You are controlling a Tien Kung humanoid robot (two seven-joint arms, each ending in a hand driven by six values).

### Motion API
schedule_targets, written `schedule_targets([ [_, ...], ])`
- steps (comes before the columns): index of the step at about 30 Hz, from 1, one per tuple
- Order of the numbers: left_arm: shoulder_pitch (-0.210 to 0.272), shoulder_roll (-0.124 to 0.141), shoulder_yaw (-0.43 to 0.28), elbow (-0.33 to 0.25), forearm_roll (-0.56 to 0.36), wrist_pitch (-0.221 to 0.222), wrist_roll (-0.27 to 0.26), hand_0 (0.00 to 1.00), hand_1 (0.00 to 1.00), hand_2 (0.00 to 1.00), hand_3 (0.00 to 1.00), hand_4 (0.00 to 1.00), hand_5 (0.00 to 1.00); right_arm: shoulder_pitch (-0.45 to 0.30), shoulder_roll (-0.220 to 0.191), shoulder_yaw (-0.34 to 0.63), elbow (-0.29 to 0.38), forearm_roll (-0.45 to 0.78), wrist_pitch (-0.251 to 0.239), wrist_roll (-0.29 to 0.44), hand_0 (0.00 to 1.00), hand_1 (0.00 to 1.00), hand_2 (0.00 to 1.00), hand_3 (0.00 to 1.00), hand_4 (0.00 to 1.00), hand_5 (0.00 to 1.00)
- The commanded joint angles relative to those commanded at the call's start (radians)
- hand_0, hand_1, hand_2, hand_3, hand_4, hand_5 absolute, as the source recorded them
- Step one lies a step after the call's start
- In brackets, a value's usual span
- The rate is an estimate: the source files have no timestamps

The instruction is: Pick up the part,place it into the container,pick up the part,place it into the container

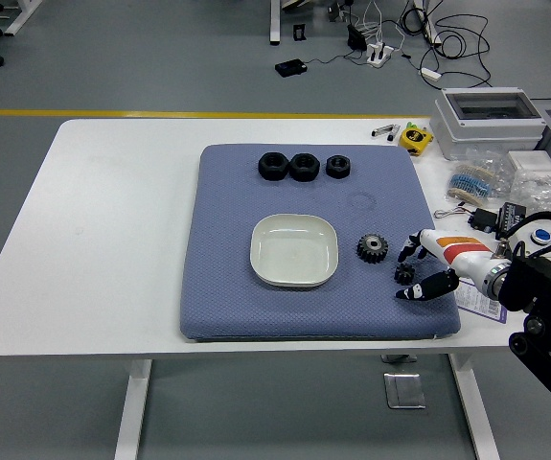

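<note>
Right robot hand (426,270) open over the blue mat's (227,287) right edge on the white desk (112,240), holding nothing, large gear (373,249) and small gear (404,274) just beside its fingers, empty white bowl (294,251) left of them

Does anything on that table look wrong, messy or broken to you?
Nothing looks damaged or spilled. The white container sits upright and empty on the blue mat, three black parts line up behind it, and two gears lie beside the right hand. Only the table's right end is cluttered, with boxes and cables.
</note>
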Motion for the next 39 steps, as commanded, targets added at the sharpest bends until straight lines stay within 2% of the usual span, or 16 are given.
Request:
schedule_targets([
  [1,0.000,0.000,0.000,0.000,-0.001,0.000,0.000,0.551,0.590,0.732,0.641,0.633,0.609,0.003,0.002,-0.003,-0.006,0.003,-0.007,-0.002,0.621,0.604,0.649,0.532,0.982,0.372],
  [2,0.000,0.000,0.000,0.000,0.000,0.000,0.000,0.551,0.587,0.733,0.641,0.634,0.608,0.005,0.003,-0.006,-0.013,0.003,-0.010,-0.004,0.573,0.582,0.605,0.512,0.898,0.391],
  [13,-0.002,0.001,0.001,-0.001,0.003,0.000,0.001,0.551,0.587,0.732,0.641,0.634,0.608,0.020,0.013,-0.024,-0.067,0.021,-0.014,-0.009,0.563,0.577,0.604,0.515,0.896,0.385],
  [14,-0.002,0.001,0.000,-0.001,0.004,0.000,0.001,0.550,0.587,0.731,0.641,0.635,0.608,0.021,0.014,-0.025,-0.069,0.023,-0.014,-0.010,0.523,0.567,0.592,0.515,0.897,0.369],
  [19,-0.002,0.001,-0.004,0.000,0.008,0.000,0.003,0.550,0.587,0.731,0.641,0.635,0.608,0.024,0.014,-0.033,-0.078,0.025,-0.024,-0.009,0.523,0.567,0.592,0.515,0.897,0.369],
  [20,-0.002,0.001,-0.004,0.000,0.008,0.001,0.003,0.550,0.587,0.731,0.641,0.635,0.608,0.025,0.015,-0.035,-0.081,0.025,-0.026,-0.009,0.382,0.465,0.512,0.487,0.856,0.345],
  [25,0.000,0.000,-0.009,-0.001,0.016,0.001,0.005,0.550,0.587,0.731,0.641,0.635,0.608,0.024,0.018,-0.051,-0.097,0.027,-0.047,-0.008,0.382,0.465,0.512,0.487,0.856,0.345],
  [26,0.001,0.000,-0.010,-0.001,0.017,0.002,0.005,0.551,0.587,0.730,0.641,0.635,0.607,0.024,0.019,-0.055,-0.098,0.029,-0.049,-0.009,0.234,0.384,0.452,0.478,0.784,0.324],
  [32,0.004,0.000,-0.021,-0.001,0.032,0.003,0.009,0.551,0.587,0.730,0.641,0.635,0.607,0.022,0.020,-0.073,-0.103,0.044,-0.077,-0.001,0.234,0.384,0.452,0.478,0.784,0.324],
  [33,0.004,0.000,-0.022,-0.001,0.034,0.003,0.010,0.551,0.587,0.731,0.641,0.635,0.607,0.022,0.020,-0.075,-0.103,0.047,-0.080,0.000,0.088,0.246,0.364,0.452,0.602,0.326],
  [38,0.005,0.001,-0.026,-0.001,0.042,0.004,0.012,0.551,0.587,0.731,0.641,0.635,0.607,0.023,0.020,-0.080,-0.108,0.050,-0.094,0.012,0.088,0.246,0.364,0.452,0.602,0.326],
  [39,0.005,0.001,-0.027,-0.001,0.043,0.004,0.012,0.552,0.588,0.731,0.640,0.634,0.607,0.023,0.020,-0.080,-0.108,0.049,-0.097,0.014,0.013,0.158,0.294,0.437,0.581,0.276],
])
